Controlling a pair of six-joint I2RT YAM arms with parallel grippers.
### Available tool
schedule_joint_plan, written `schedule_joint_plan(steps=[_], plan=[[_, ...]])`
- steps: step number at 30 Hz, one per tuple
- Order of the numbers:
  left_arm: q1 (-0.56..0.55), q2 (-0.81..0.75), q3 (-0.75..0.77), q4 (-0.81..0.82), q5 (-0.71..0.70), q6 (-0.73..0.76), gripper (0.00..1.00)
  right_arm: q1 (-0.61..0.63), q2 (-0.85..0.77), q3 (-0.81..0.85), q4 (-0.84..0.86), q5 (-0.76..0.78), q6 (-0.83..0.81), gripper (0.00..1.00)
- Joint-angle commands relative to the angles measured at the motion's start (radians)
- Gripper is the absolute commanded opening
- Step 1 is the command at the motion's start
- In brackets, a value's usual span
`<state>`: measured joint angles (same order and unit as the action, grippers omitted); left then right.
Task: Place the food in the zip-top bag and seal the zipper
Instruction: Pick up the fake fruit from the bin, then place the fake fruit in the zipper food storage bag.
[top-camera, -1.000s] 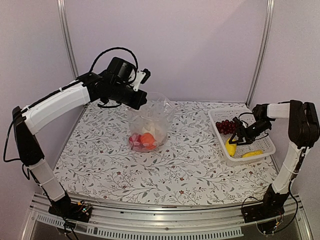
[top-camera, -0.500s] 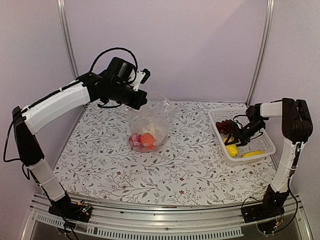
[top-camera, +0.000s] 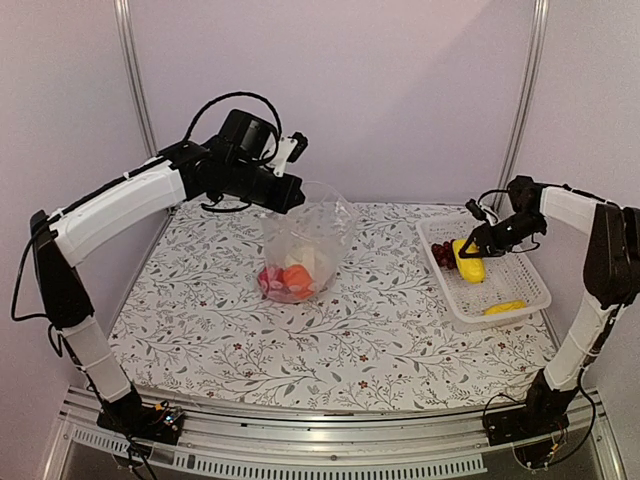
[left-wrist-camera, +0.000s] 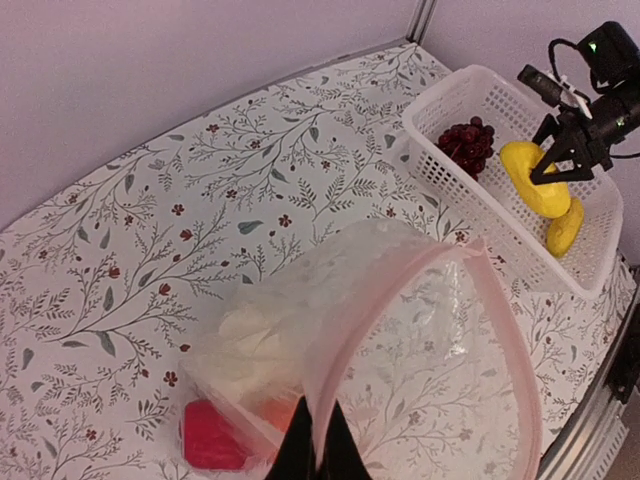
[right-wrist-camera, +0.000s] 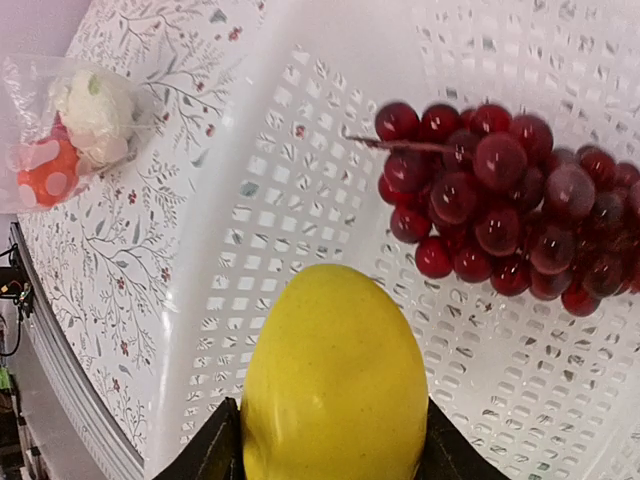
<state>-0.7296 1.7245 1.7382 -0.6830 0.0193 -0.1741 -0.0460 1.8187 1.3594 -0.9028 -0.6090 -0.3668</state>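
the right gripper (top-camera: 470, 250) is clamped on the lemon (right-wrist-camera: 335, 380), holding it over the white basket (left-wrist-camera: 500, 215), just beside the grapes (right-wrist-camera: 500, 190). a banana (top-camera: 503, 307) lies at the basket's near end. well apart to the left, the left gripper (left-wrist-camera: 318, 450) pinches the raised rim of the bag (top-camera: 305, 240), which holds cauliflower (left-wrist-camera: 262, 340), pepper (left-wrist-camera: 212, 437) and an orange piece (top-camera: 295, 277).

Flat table (top-camera: 380, 330) covered edge to edge in a white sheet printed with grey leafy sprigs and tiny red flowers. Near the middle, toward the back, a clear crinkly zip-top bag (top-camera: 305, 250), bottom resting on the sheet, mouth standing upward. At the right side, well apart from the bag, a white rectangular mesh basket (top-camera: 515, 282), sitting flat near the edge.
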Motion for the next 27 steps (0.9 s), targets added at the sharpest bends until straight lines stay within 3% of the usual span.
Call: schedule_joint_plan(steps=[1, 5, 10, 14, 18, 27], plan=[[-0.046, 0.056, 0.068, 0.056, 0.111, -0.057, 0.00, 0.005, -0.154, 0.041, 0.070, -0.106, -0.065, 0.42], [-0.112, 0.097, 0.123, 0.133, 0.163, -0.077, 0.00, 0.011, -0.223, 0.106, 0.063, -0.222, -0.075, 0.34], [-0.149, 0.177, 0.284, 0.110, 0.189, -0.085, 0.00, 0.039, -0.292, 0.218, 0.035, -0.417, -0.083, 0.29], [-0.152, 0.191, 0.287, 0.137, 0.175, -0.086, 0.00, 0.073, -0.390, 0.186, 0.207, -0.541, -0.044, 0.29], [-0.145, 0.228, 0.278, 0.124, 0.145, -0.074, 0.00, 0.119, -0.457, 0.125, 0.404, -0.553, 0.093, 0.28], [-0.129, 0.276, 0.267, 0.104, 0.147, -0.104, 0.00, 0.287, -0.419, 0.132, 0.498, -0.533, 0.149, 0.27]])
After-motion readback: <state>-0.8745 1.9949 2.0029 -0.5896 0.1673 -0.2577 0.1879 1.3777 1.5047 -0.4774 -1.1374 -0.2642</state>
